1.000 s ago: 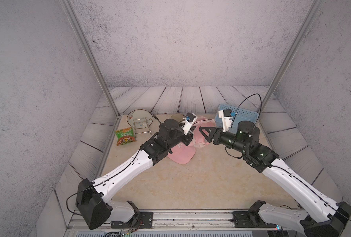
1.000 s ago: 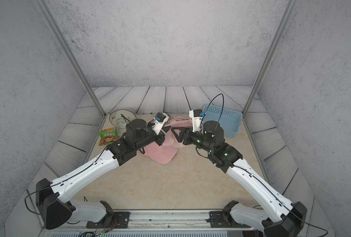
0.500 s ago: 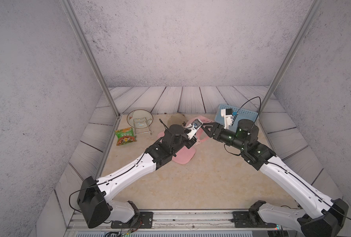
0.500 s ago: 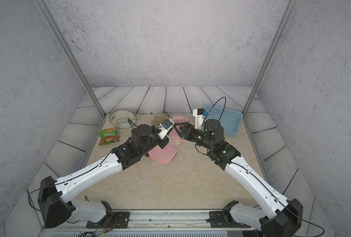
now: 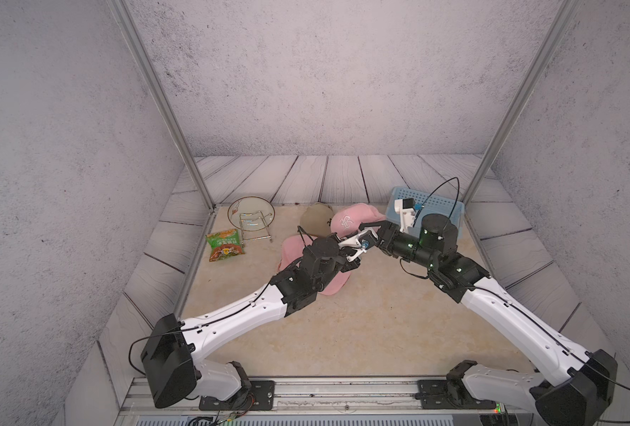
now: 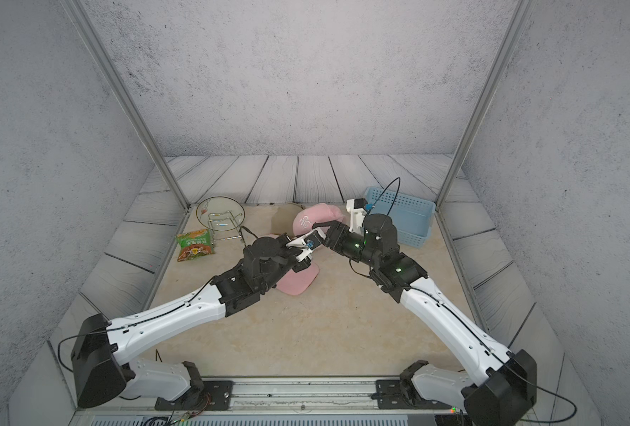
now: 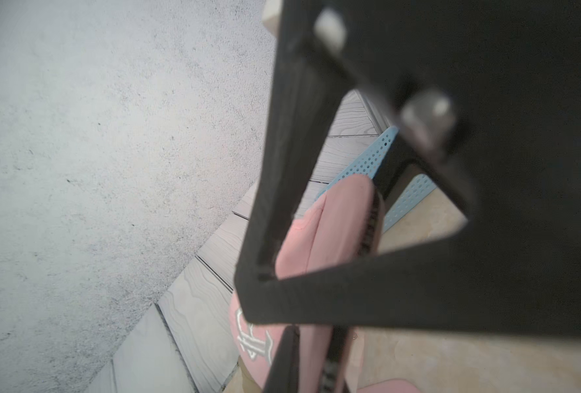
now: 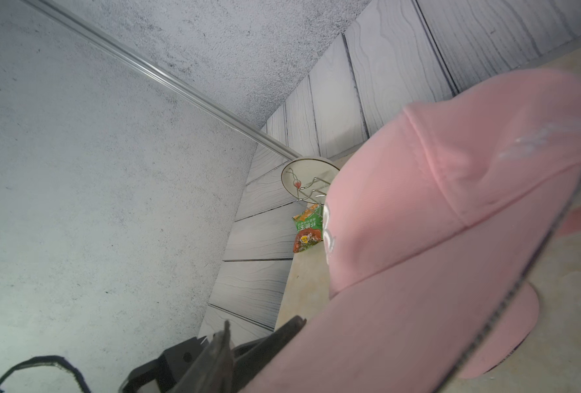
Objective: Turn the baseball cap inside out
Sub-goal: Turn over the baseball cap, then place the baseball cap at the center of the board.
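The pink baseball cap (image 5: 346, 221) (image 6: 308, 221) is held up between my two arms, crown and white logo facing up, while a second pink cap lies on the table under the left arm. My left gripper (image 5: 354, 258) (image 7: 314, 340) is shut on a fold of the cap's pink fabric (image 7: 333, 221). My right gripper (image 5: 370, 232) (image 8: 438, 248) faces it from the right. Its two fingers are half open and still closing near the cap.
An olive cap (image 5: 317, 219) lies just behind the pink one on the table. A blue perforated basket (image 5: 435, 206) stands at the back right. A glass plate on a wire stand (image 5: 250, 217) and a green snack packet (image 5: 225, 245) sit at the back left.
The left gripper has moved right and nearer with the cap, uncovering the olive cap behind it. The right gripper has come in to meet it and its jaws have narrowed but are still half open.
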